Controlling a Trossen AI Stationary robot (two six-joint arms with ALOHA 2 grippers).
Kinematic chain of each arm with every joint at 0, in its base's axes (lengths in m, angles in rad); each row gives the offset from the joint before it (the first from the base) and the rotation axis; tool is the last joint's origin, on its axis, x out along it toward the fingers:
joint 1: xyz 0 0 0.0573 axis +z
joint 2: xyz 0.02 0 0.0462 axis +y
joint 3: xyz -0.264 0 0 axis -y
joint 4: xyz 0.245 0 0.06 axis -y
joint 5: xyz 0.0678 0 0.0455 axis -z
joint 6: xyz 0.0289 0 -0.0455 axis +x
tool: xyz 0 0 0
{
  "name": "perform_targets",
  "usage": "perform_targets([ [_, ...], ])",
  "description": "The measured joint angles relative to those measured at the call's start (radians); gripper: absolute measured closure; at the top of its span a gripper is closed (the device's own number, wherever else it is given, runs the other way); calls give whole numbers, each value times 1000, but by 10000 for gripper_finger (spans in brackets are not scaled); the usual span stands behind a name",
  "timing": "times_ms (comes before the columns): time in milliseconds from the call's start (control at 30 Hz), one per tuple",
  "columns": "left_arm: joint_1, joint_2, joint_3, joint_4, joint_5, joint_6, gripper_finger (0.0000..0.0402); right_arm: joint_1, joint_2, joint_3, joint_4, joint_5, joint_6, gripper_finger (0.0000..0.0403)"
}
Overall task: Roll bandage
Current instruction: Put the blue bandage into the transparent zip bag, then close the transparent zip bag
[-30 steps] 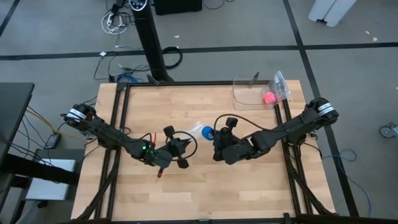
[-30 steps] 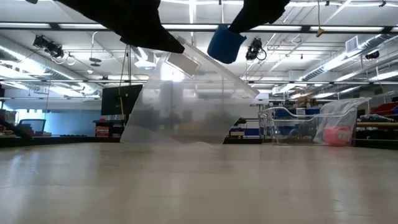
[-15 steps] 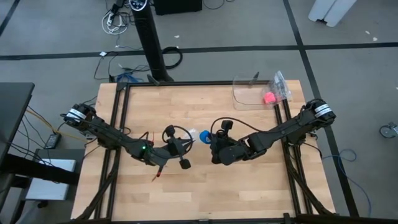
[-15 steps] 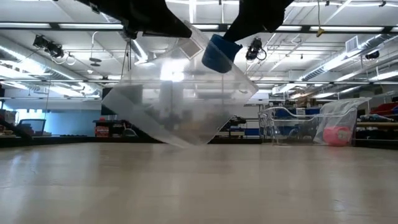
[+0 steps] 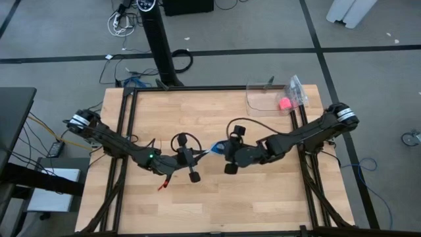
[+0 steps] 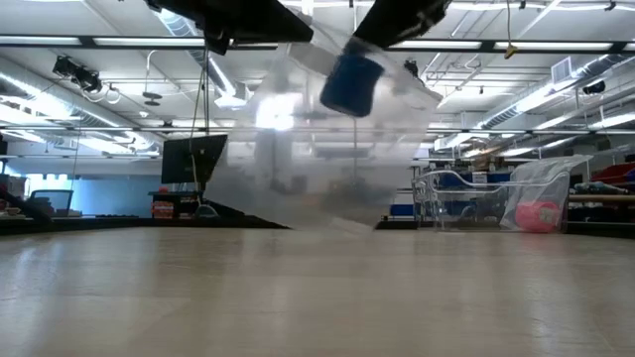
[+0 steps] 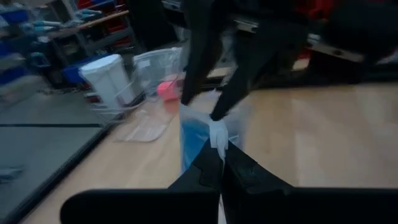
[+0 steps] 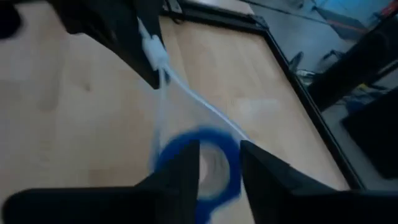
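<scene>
The bright blue bandage coil [image 8: 205, 140] sits between the fingers of my right gripper [image 8: 219, 168], which is opening above the table's middle [image 5: 222, 147]. A clear plastic bag [image 6: 327, 149] hangs around and below the coil [image 6: 350, 84]. My left gripper [image 7: 219, 163] is shut on the bag's top edge, just to the left of the right gripper [image 5: 192, 158]. The bag is blurred, and whether its lower end touches the table I cannot tell. My left gripper pinches the bag's whitish top edge [image 7: 217, 134] between its two fingertips, coming level from the table's left; the bag hangs below it. My right gripper is letting go of the blue coil's outer wall [image 8: 231, 152] between its two fingers, coming from the table's right. The coil is lifted clear, with its hollow centre facing the wrist camera. Whether bag film lies between the fingers and the coil I cannot tell.
A small pink ball [image 5: 285, 103] lies with clear plastic packaging [image 5: 263, 99] at the table's far right corner; both also show in the low view [image 6: 537, 213]. A small red item [image 5: 162, 185] lies below the left arm.
The two grippers have come closer together above the table's middle. The coil has dropped a little against the bag's mouth. The bag has swung and spread wider; the side that leaned on the table has come up.
</scene>
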Motion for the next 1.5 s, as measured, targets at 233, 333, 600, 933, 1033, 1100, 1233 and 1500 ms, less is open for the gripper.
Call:
perform_targets([
  [233,8,-41,-6,-33,130,-48,400,64,-168,0,-101,-64,15,257],
  [333,26,-64,-6,-61,198,-91,400,70,-207,1,-70,-190,27,267],
  [600,89,-190,-7,-85,306,-151,400,73,-147,1,-74,-227,24,337],
  [933,93,-202,-7,-199,304,-67,400,60,-142,26,-15,-271,20,341],
  [1033,93,-197,-8,-241,292,-63,400,25,-122,25,-3,-308,6,324],
  [1100,94,-194,-6,-248,290,-59,400,4,-103,26,21,-316,-7,316],
  [1233,97,-184,-1,-270,324,-38,400,-23,-50,26,82,-350,-55,309],
  [1500,99,-178,22,-329,348,-37,400,-51,53,139,78,-346,-131,306],
])
